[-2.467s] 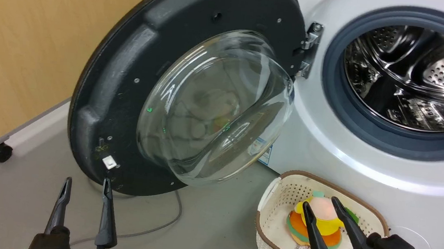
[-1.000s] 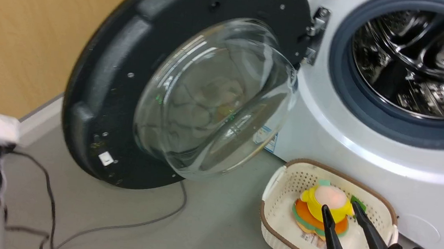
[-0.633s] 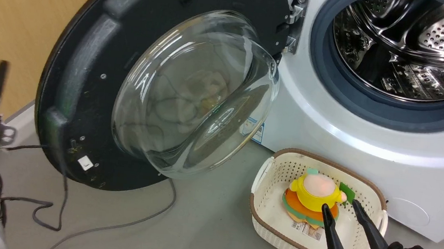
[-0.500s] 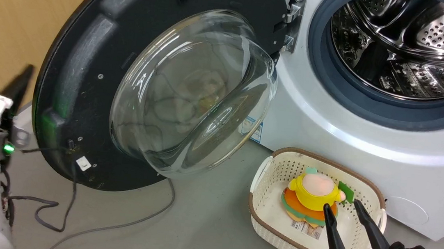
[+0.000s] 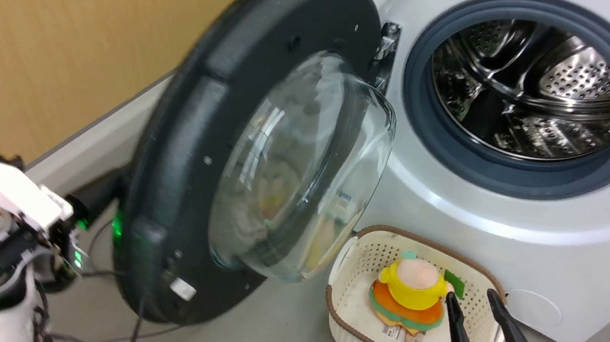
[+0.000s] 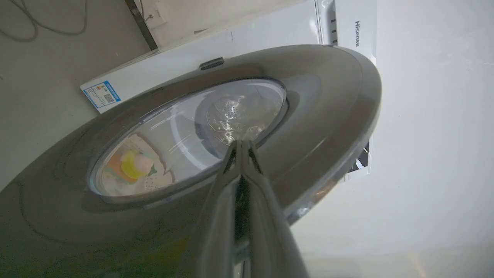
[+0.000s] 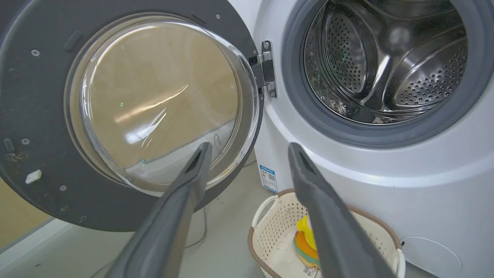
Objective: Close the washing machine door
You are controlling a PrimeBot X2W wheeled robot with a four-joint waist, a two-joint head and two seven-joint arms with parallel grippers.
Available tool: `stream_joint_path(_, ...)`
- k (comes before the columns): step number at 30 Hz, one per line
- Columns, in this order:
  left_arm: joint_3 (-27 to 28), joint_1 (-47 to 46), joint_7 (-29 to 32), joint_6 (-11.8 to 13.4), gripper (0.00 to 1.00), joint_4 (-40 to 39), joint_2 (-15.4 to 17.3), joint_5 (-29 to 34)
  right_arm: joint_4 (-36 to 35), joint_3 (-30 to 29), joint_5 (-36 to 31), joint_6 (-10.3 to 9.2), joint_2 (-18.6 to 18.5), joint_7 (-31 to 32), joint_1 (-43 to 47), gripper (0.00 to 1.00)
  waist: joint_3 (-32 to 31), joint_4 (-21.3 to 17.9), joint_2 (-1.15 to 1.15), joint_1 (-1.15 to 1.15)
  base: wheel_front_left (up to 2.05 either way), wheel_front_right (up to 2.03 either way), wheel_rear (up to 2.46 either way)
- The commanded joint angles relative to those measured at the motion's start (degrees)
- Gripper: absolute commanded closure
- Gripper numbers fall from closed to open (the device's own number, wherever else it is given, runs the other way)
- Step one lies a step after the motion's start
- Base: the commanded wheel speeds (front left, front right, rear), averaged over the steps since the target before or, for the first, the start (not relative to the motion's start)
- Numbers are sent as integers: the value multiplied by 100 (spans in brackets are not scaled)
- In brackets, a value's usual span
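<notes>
Head view: washing machine door [image 5: 194, 142] has swung partway toward the washing machine [image 5: 503, 226], closing underway; left hand [image 6: 241, 143], fingers together and empty, presses its outer face; right hand [image 5: 470, 294] idles open, empty.

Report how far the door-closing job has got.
Done: the left gripper, shut, is at the outer face of the washing machine door, placed to push. In hand: the door stands partly open, apart from the washing machine. Left: swing it over the drum opening and latch it. The right gripper hangs open.
</notes>
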Motion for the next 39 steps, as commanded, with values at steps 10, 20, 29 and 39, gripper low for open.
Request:
stream_joint_path(10,-549,1040,284,675,100,-1414,-459,-570,55,-160,27,5,91,-68,165,0,-89,-343,0,0,0,0,0)
stream_joint_path(20,-1562,1766,-331,824,100,-1911,-495,-1359,17,-291,-23,5,13,-72,107,0,10,-1051,0,0,0,0,0)
stream_joint_path(29,-2347,2109,-1072,490,100,-1903,-496,-1855,-68,-333,-40,5,-87,-35,33,0,208,-1968,0,0,0,0,0)
stream_joint_path(39,-3101,1729,-2275,-20,100,-1296,-497,-2217,-192,-370,-24,5,-148,21,-34,0,521,-3007,0,0,0,0,0)
